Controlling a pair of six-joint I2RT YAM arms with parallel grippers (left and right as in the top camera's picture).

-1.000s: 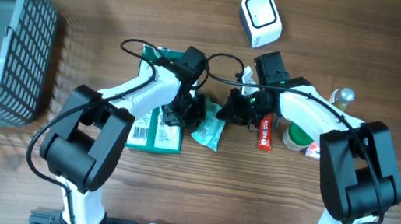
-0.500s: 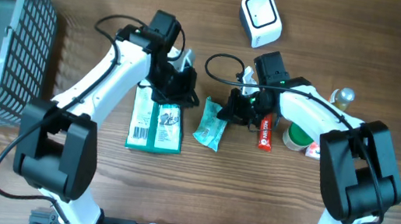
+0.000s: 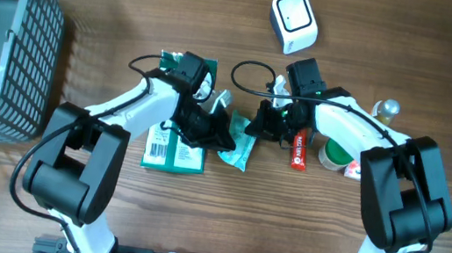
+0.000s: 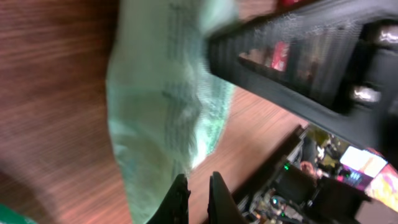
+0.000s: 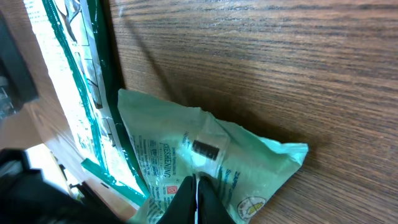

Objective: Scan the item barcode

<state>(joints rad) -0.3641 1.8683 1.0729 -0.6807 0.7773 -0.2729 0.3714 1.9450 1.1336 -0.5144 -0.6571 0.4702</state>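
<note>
Bench (image 3: pixel 316 246), wood top, overhead view.

- Item: pale green pouch (image 3: pixel 238 153), lying flat near the middle of the bench, between the two arms. The right wrist view shows its printed face up, with a small dark printed block on it; whether that block is the barcode cannot be told.
- Scanner (image 3: pixel 294 21): white, rounded, close to the far edge of the bench, well apart from the pouch.
- Left tool (image 3: pixel 218 131): at the pouch's left edge. In the left wrist view the fingers stand narrow, tips together, right at the pouch's rim. Whether they pinch the film cannot be told.
- Right tool (image 3: pixel 260 124): at the pouch's upper right corner. In the right wrist view its tips are pressed together over the pouch face. A grip on the film cannot be confirmed.
- Dark green box (image 3: pixel 172 147): flat on the bench just left of the pouch, partly under the left arm, white label panels up.
- Red tube (image 3: pixel 299 149): right of the pouch, beside the right arm.
- Grey mesh basket (image 3: pixel 38 47): at the left edge of the bench, toward the far corner.
</note>
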